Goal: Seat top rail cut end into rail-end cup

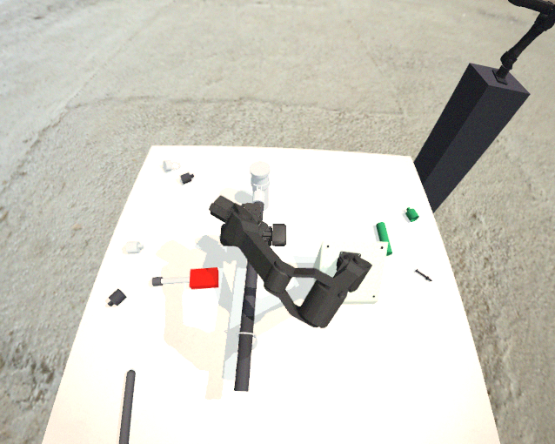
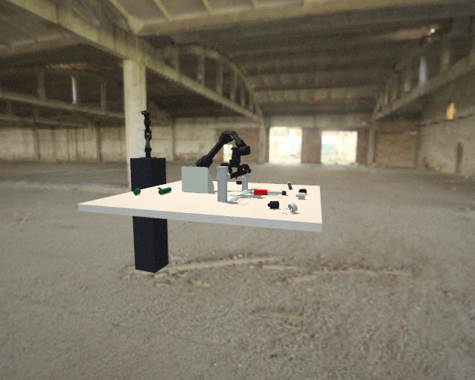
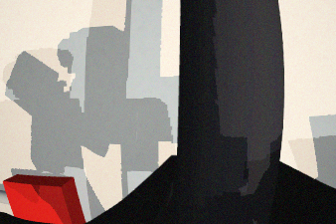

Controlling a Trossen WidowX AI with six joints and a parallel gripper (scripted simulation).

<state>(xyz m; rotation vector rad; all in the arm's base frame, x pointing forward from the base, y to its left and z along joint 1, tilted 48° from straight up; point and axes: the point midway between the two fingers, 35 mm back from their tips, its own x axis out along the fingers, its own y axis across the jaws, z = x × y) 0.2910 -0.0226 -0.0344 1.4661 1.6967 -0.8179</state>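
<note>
The dark fence top rail (image 1: pixel 248 306) (image 3: pixel 234 71) runs lengthwise over the table. It passes through the thin loop cap (image 1: pixel 254 334) on the short post (image 2: pixel 244 183). The big post (image 2: pixel 222 190) stands upright with its pale post cap (image 1: pixel 259 168) on top. The brace band (image 1: pixel 260 182) is high on it, just below the cap. The pale rail-end cup (image 1: pixel 258 196) hangs on the rail's side of the post. The rail's cut end meets the cup's mouth; how deep it sits is hidden. My gripper (image 1: pixel 254 211) is shut on the rail close to the cup.
A red-handled tool (image 1: pixel 203 278) (image 2: pixel 260 192) (image 3: pixel 40 200) lies left of the rail. The arm stands on a pale block (image 2: pixel 194 179) to its right. Small black, white and green fittings lie near the table edges. Another dark bar (image 1: pixel 127 406) lies at the front left.
</note>
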